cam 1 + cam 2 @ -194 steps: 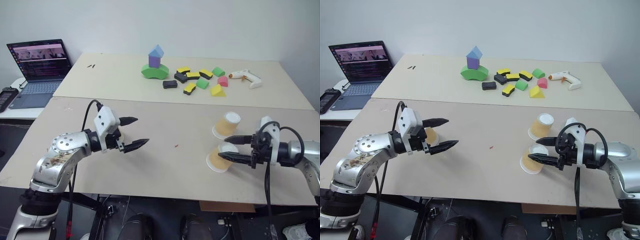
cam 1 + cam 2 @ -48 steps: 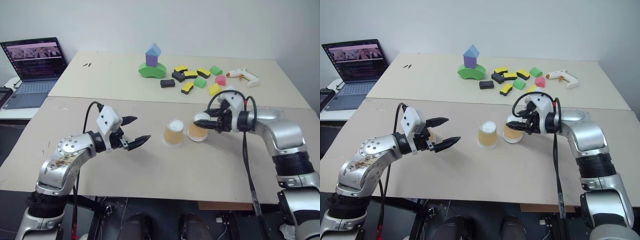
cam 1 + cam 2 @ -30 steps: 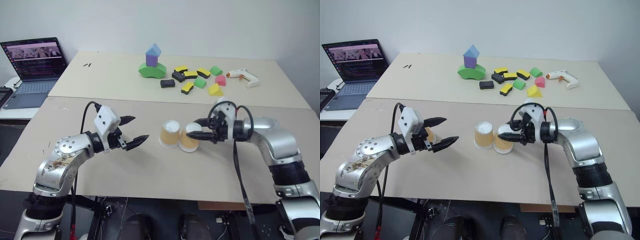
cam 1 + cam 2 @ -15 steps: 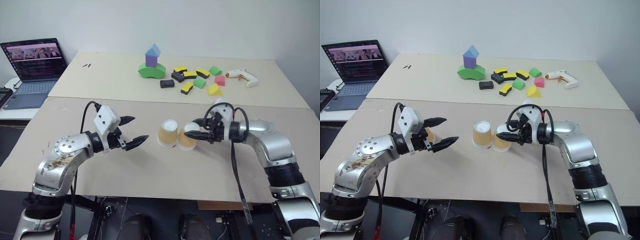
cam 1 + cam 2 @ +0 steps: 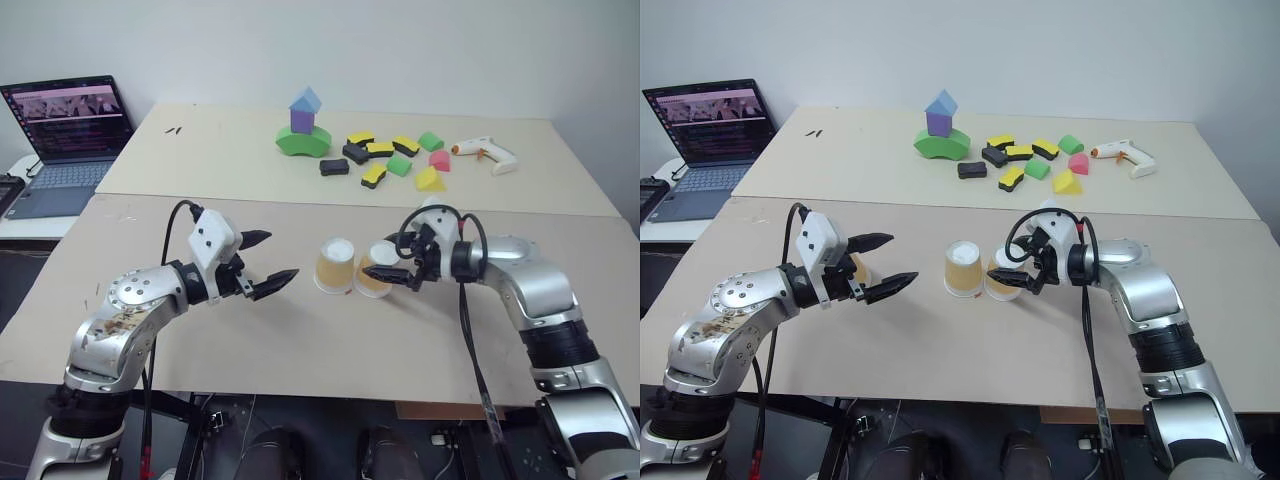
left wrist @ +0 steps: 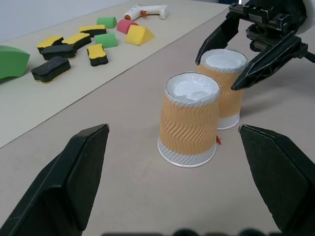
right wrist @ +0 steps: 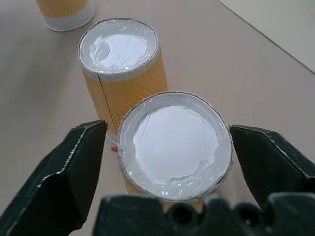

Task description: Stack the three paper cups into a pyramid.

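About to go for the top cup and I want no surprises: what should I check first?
1. First base cup and second base cup upside down, side by side: ok.
2. Base cups touching: cannot tell.
3. Right gripper open: ok.
4. Right gripper clear of the second base cup: not ok, it straddles it.
5. Left gripper open: ok.
6. Third cup on the table: ok.

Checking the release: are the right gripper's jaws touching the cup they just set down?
Apart. In the right wrist view the right gripper has its jaws spread either side of the cup, with bare table showing between each and the cup's wall.
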Tool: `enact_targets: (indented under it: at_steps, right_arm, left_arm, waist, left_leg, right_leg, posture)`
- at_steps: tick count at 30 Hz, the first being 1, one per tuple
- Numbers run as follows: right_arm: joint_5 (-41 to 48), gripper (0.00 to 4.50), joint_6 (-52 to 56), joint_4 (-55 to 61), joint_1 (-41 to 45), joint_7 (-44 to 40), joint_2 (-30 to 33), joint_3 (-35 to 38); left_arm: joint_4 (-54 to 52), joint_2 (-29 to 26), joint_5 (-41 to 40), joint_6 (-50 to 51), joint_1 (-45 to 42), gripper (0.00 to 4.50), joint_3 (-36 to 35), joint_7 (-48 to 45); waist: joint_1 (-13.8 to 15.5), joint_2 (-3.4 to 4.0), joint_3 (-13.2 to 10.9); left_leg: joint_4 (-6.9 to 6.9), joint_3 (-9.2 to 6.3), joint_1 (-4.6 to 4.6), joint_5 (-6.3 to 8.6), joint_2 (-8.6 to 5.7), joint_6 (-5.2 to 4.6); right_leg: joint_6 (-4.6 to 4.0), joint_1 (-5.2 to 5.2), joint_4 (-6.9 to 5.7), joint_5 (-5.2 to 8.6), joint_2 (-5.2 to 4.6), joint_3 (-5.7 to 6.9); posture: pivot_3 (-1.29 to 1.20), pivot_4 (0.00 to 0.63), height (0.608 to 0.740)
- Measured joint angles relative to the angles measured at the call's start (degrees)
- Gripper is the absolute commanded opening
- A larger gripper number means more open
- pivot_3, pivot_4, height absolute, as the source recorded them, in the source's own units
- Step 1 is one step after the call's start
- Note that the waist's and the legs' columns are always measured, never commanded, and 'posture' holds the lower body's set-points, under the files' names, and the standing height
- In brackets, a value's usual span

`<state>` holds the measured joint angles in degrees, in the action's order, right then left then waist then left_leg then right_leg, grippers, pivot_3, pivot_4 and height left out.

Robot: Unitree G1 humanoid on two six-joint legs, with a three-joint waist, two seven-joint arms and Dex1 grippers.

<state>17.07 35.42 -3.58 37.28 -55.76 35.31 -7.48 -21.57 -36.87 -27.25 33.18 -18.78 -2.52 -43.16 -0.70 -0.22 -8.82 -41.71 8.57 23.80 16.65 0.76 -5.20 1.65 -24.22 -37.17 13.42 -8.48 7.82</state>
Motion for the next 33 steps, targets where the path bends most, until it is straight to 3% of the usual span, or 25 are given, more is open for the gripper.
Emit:
enact_targets:
  at_steps: [7, 12, 17, 22, 25, 33]
  right_arm:
    - [3.1, 4.45, 1.6, 3.5, 0.0, -1.2, 0.3, 2.2]
    - [9.3, 4.45, 5.7, 8.1, 1.3, -1.3, 1.2, 8.1]
    - [15.9, 4.45, 10.6, 12.6, 3.3, 3.6, 1.9, 16.6]
    - [15.9, 4.45, 11.8, 13.2, 0.2, 6.8, 2.7, 18.2]
    - [15.9, 4.45, 12.2, 13.1, -0.6, 7.7, 3.1, 18.2]
    - [17.0, 4.45, 9.8, 13.8, -2.7, 1.0, 7.5, 17.1]
  left_arm:
    - [-0.3, 0.1, 0.0, 0.6, 0.0, 4.50, 0.0, 0.3]
    - [-1.5, 0.8, 0.0, 0.7, 0.2, 4.50, -0.1, 2.1]
    - [-10.6, 15.3, 12.0, -2.1, 4.0, 4.50, -1.0, 25.7]
    - [-16.7, 19.1, 26.6, -3.7, 12.5, 4.50, 1.7, 39.9]
    - [-17.4, 21.0, 32.1, -4.2, 17.1, 4.50, 3.0, 44.1]
    - [-18.0, 26.2, 31.1, -2.8, 24.6, 4.50, -2.4, 44.8]
  waist:
    - [0.0, 0.00, 0.0]
    - [0.0, 0.00, 0.0]
    - [0.6, -0.10, 0.0]
    - [0.7, -0.10, 0.0]
    - [0.8, -0.10, 0.0]
    - [1.7, -0.09, 0.0]
  left_leg:
    - [0.00, -0.01, 0.00, 0.00, 0.00, 0.00]
    - [0.00, -0.01, 0.00, 0.00, 0.00, 0.00]
    - [0.01, -0.07, 0.00, 0.00, -0.01, 0.00]
    - [0.03, -0.01, -0.01, 0.00, 0.00, 0.00]
    - [0.01, 0.00, 0.01, 0.00, 0.03, 0.00]
    - [-0.01, -0.07, 0.04, 0.01, 0.07, -0.01]
  right_leg:
    - [0.00, 0.01, 0.00, 0.00, 0.00, 0.00]
    - [0.00, 0.02, 0.01, 0.00, -0.01, 0.00]
    - [-0.04, 0.09, 0.05, -0.05, -0.05, 0.00]
    - [-0.04, 0.06, 0.01, -0.05, -0.04, -0.04]
    - [-0.08, -0.01, -0.04, -0.07, -0.05, -0.06]
    - [-0.10, -0.01, 0.03, -0.09, -0.18, 0.00]
  posture:
    - [0.00, 0.150, 0.695]
    - [0.00, 0.150, 0.695]
    - [0.00, 0.150, 0.695]
    - [0.00, 0.150, 0.695]
    - [0.00, 0.150, 0.695]
    - [0.00, 0.150, 0.695]
